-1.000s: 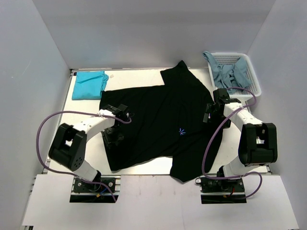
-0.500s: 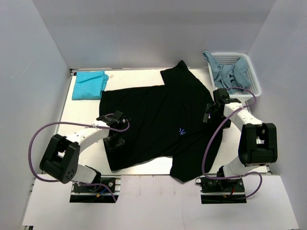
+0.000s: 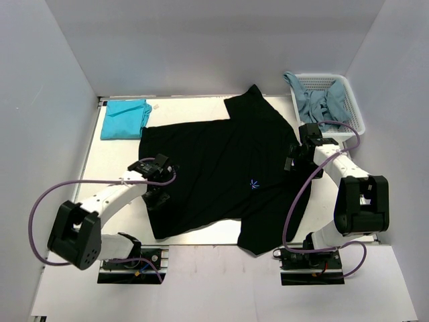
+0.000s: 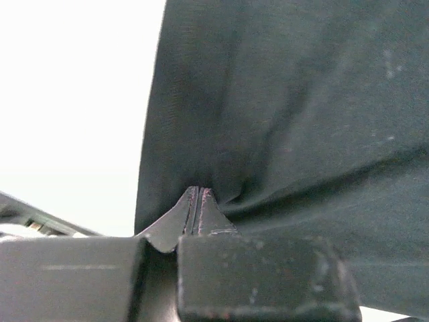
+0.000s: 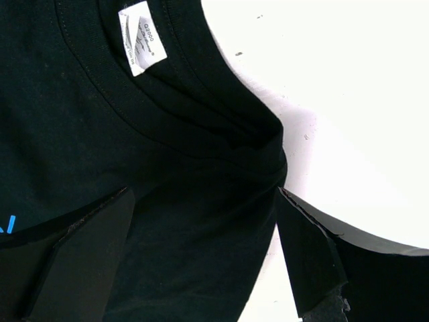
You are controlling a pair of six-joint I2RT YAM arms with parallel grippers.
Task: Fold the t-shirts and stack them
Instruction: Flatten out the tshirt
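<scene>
The large black t-shirt [image 3: 221, 154] lies spread on the white table, its blue-white star mark [image 3: 254, 183] near the middle. My left gripper [image 3: 158, 197] is shut on a pinch of the shirt's left part; in the left wrist view the closed tips [image 4: 196, 192] bite a fold of black cloth [image 4: 288, 100]. My right gripper [image 3: 292, 162] is open over the shirt's right edge; in the right wrist view its open gripper [image 5: 202, 196] straddles the collar area below the white neck label [image 5: 142, 37]. A folded teal t-shirt [image 3: 125, 118] lies at the back left.
A white mesh basket [image 3: 356, 115] at the back right holds greyish-blue t-shirts [image 3: 319, 102]. Grey walls enclose the table on three sides. Bare white table [image 5: 348, 100] shows right of the collar. Purple cables loop from both arms.
My left arm has swung its elbow outward to the left and its wrist has drawn slightly toward the near edge, and its gripper has closed on the cloth. The right arm has barely moved.
</scene>
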